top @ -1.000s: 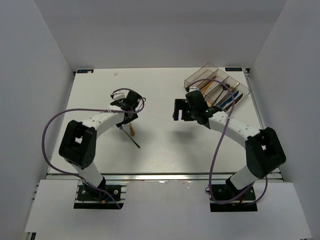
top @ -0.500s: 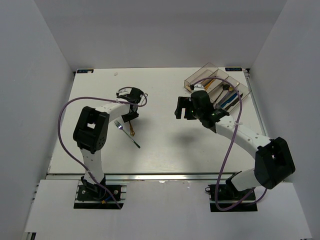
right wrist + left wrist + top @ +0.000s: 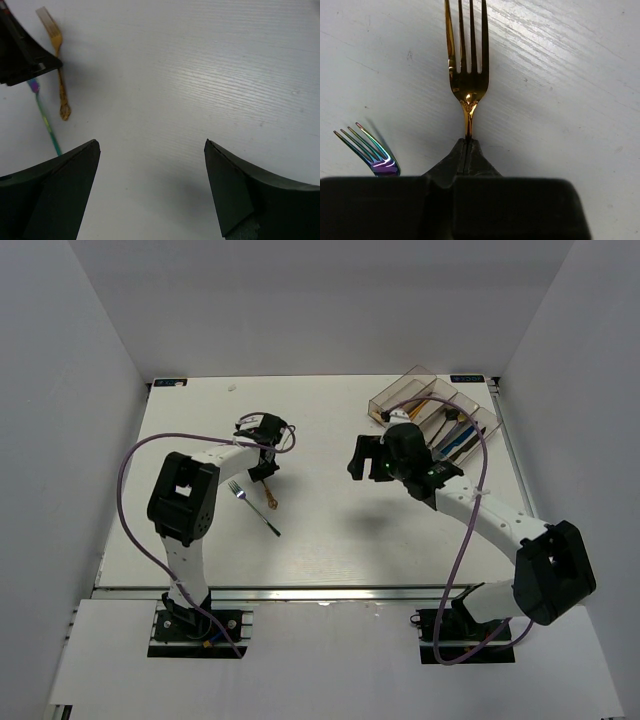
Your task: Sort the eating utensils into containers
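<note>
Grip: my left gripper point(image 3: 468, 145) pinched the gold fork point(image 3: 468, 80) at its neck, tines pointing straight ahead; bins point(image 3: 403, 392) lay well right, nearer my spread right gripper point(image 3: 151, 146).

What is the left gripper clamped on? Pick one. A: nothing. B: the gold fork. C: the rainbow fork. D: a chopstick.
B: in the left wrist view the left gripper is shut on the neck of the gold fork, while the rainbow fork lies apart, ungripped.
</note>
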{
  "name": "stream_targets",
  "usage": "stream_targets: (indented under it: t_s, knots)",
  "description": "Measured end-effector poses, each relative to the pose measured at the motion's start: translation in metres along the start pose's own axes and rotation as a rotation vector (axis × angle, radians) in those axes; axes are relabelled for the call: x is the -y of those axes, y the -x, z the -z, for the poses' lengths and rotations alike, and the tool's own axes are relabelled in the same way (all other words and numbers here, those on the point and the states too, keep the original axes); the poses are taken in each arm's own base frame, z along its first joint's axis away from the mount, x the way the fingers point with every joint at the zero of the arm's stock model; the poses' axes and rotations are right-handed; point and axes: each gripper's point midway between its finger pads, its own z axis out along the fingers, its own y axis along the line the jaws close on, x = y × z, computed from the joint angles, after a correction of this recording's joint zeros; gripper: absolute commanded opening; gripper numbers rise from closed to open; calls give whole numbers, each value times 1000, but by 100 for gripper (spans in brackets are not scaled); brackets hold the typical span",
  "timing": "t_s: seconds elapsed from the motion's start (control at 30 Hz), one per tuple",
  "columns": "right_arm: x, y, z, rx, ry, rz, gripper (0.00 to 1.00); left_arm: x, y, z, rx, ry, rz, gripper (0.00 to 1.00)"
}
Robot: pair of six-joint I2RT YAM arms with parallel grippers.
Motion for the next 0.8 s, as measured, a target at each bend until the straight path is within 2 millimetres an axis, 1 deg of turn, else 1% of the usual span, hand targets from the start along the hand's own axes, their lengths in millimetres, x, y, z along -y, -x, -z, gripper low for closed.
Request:
stream_targets:
  t_s: [0.1, 0.2, 0.3, 0.4, 0.43, 0.53, 0.63, 0.73, 0.8]
  knots:
    - [-10, -3, -1, -13, 80, -22, 89, 4, -1, 1, -1, -34, -12, 0]
    - [-19, -10, -1, -44, 186, -77, 89, 8, -5, 5, -2, -100, -16, 0]
    - [-26, -15, -2, -58, 274, -138, 89, 16, -20, 18, -14, -190, -49, 0]
    - [-32, -21, -5, -80, 334, -195, 89, 28, -36, 43, -8, -294, -100, 0]
    - [-34, -22, -7, -86, 349, -213, 89, 34, -39, 53, 3, -336, -110, 0]
    - [-40, -26, -14, -102, 383, -274, 88, 56, -42, 86, 47, -475, -135, 0]
    - [-41, -32, -21, -113, 386, -354, 86, 74, -43, 113, 87, -593, -153, 0]
    - [-40, -37, -27, -122, 375, -441, 83, 91, -47, 132, 106, -691, -175, 0]
    - [-41, -35, -30, -118, 375, -485, 82, 98, -51, 140, 108, -732, -189, 0]
